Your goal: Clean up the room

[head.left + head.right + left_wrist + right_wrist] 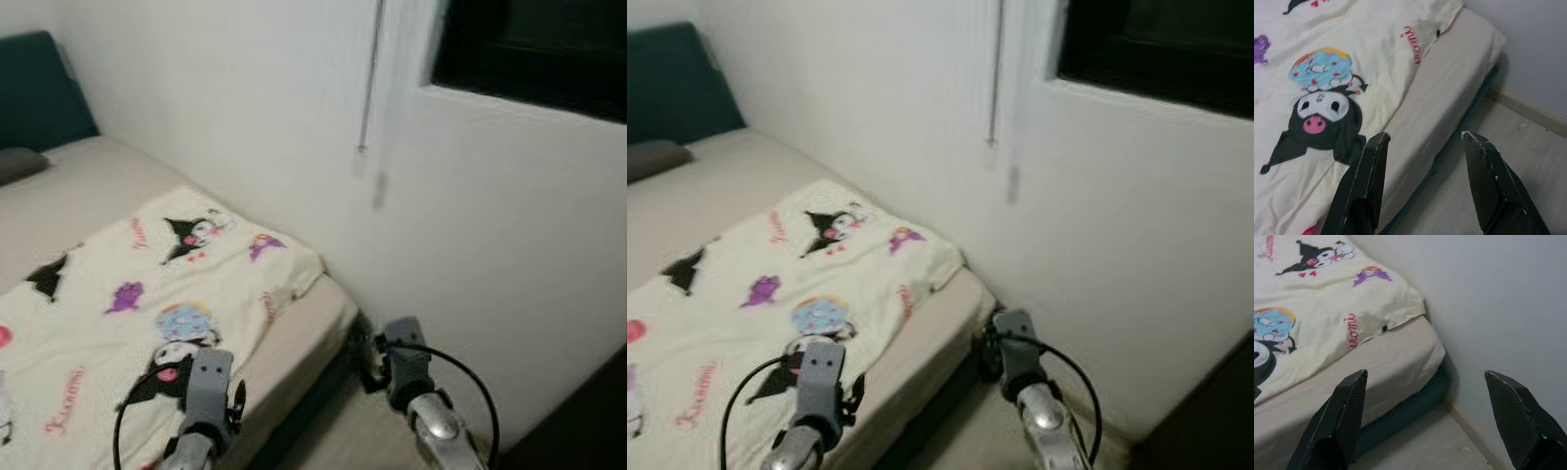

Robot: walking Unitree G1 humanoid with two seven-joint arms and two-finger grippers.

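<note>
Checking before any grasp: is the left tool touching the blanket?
Apart. The left wrist view shows the open left tool hovering above the blanket, holding nothing.

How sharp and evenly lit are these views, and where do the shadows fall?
Left eye view: soft, slightly blurred; the blind cord looks smeared, and the window is black. Left wrist view: sharper, the blanket print is crisp, with shadow under the mattress edge. Right wrist view: even light, the wall is greyish, and shade sits in the corner by the bed base.
</note>
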